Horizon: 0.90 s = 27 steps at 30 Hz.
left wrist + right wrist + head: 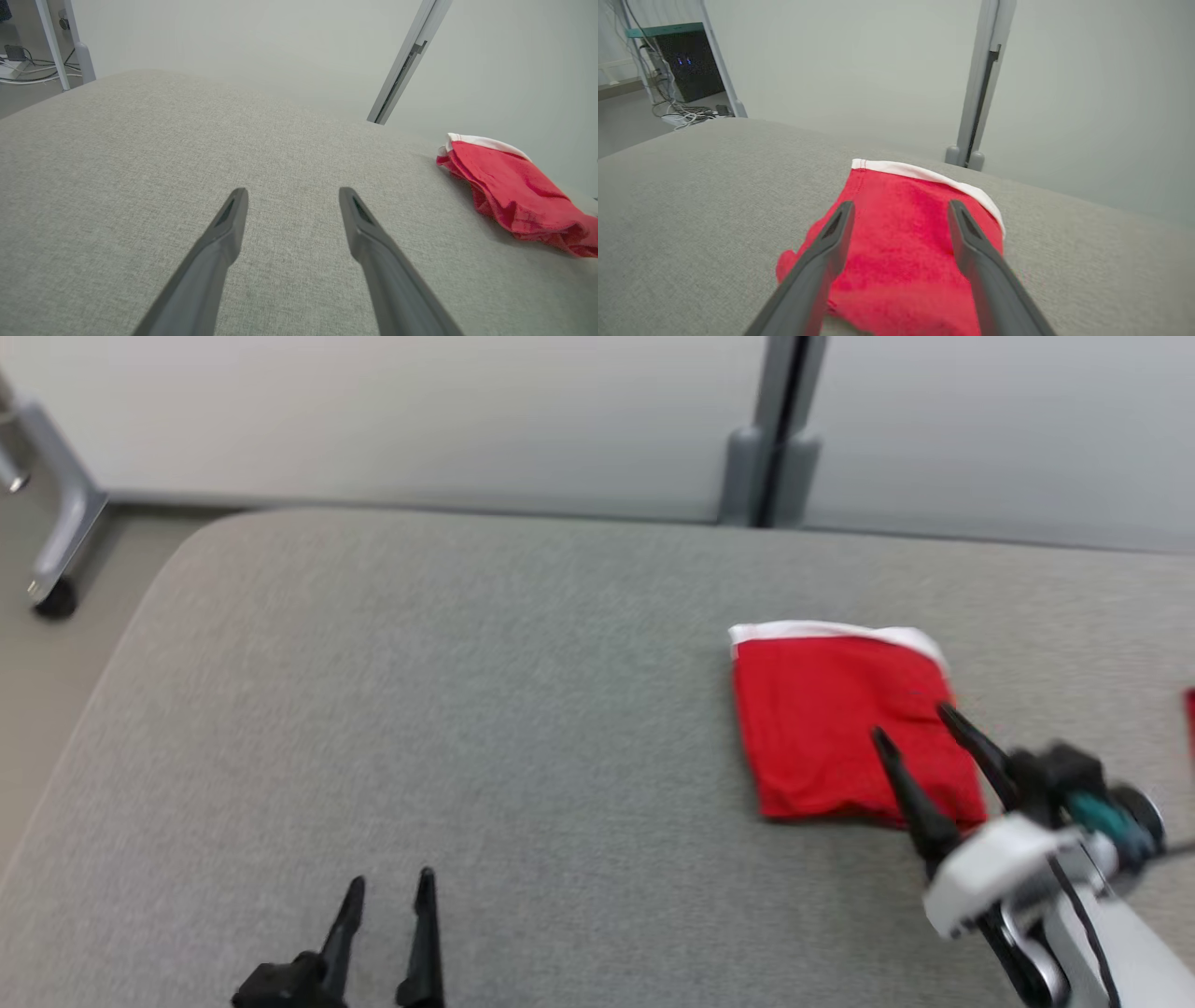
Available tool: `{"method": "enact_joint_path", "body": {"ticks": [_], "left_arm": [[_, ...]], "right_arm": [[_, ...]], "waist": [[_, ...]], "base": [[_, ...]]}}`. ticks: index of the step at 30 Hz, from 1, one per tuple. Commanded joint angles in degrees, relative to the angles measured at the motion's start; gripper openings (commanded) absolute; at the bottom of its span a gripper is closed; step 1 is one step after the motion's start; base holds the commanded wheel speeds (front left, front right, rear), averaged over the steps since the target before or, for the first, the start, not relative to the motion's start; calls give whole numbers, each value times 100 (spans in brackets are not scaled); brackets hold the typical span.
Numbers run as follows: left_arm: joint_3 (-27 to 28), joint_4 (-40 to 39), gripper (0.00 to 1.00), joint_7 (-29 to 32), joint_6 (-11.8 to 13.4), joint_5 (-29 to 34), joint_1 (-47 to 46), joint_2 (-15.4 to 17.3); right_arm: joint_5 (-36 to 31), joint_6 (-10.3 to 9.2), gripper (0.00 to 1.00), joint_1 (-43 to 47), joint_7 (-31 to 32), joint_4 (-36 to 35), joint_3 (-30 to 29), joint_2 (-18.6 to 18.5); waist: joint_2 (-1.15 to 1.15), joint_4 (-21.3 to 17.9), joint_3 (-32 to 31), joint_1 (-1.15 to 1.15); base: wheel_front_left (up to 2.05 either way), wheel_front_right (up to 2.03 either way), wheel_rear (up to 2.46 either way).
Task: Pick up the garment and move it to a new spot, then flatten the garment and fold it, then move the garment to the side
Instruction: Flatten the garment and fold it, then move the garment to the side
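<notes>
the red garment (845,728) with a white band lies folded on the right part of the grey padded table (420,709). the right gripper (910,723) hovers over its near edge, fingers spread and empty. the left gripper (387,887) sits low at the near left, well apart, fingers widely parted and empty.

The left gripper (390,879) sits at the lower left of the head view, its two dark fingers pointing up, jaws parted; the right gripper (910,721) reaches in from the lower right on a pale wrist (999,868), fingers angled up and leftward, jaws likewise spread apart
</notes>
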Motion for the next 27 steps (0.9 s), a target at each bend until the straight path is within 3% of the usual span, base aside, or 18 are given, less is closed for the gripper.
{"method": "enact_joint_path", "body": {"ticks": [1,6,12,23,27], "left_arm": [[142,-2,100,-7,-61,91,112,28],[659,-7,100,-7,-171,319,266,25],[1000,95,100,-7,-338,522,546,9],[1129,131,100,-7,-468,555,738,6],[1087,99,100,-7,-446,549,690,6]], "right_arm": [[20,1,100,348,-132,-155,-140,-56],[-222,0,100,1464,-333,-653,-1043,-238],[-646,1,100,2434,-350,-1366,-1972,58],[-910,1,100,3033,-350,-1550,-2455,577],[-615,1,100,2853,-350,-1492,-2427,639]], "waist": [[0,-495,-539,0],[0,-657,-753,0],[0,-741,-927,0],[0,-697,-1004,0],[0,-687,-960,0]], "base": [[0,0,0],[0,0,0],[0,0,0],[0,0,0],[0,0,0]]}}
